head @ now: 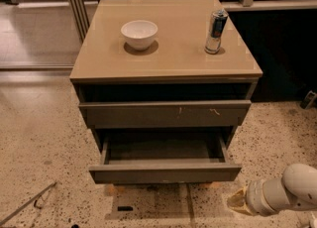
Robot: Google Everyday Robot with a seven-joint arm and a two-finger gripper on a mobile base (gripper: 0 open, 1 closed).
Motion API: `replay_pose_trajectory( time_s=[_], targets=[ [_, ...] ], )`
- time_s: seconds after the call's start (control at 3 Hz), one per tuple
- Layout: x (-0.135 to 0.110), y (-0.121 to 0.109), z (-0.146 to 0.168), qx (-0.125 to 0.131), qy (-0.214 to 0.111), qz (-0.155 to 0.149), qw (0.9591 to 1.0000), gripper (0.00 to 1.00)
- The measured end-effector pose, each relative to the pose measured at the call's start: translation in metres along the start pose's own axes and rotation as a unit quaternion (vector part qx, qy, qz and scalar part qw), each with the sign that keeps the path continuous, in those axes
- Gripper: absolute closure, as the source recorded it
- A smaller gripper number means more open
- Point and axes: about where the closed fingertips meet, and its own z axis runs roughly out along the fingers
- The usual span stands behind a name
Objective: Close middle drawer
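The middle drawer (pixel 166 172) stands pulled well out from the cabinet, its plain grey-brown front facing forward and its dark inside open to view, directly below the drawer front with small white scratch marks (pixel 166 114). The gripper (pixel 238 200) sits low at the right, near the drawer's right front corner but apart from it, over the speckled floor (pixel 39 138), and whether it is open or closed cannot be told. On the counter (pixel 168 61) a white bowl (pixel 139 33) and an upright can (pixel 216 31) stand well apart.
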Motion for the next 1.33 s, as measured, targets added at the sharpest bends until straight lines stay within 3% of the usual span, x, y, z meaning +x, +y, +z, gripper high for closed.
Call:
replay_pose_trajectory(
  time_s=[0.33,0.67,1.0,1.33],
  targets=[
    [0.012,-0.021,0.046,0.012,-0.052,-0.027,0.9982,1.00],
    [0.012,-0.021,0.046,0.012,-0.052,-0.027,0.9982,1.00],
    [0.010,-0.020,0.046,0.031,-0.060,-0.048,0.9966,1.00],
    [-0.002,-0.031,0.051,0.079,-0.082,-0.102,0.9883,1.00]
  ],
)
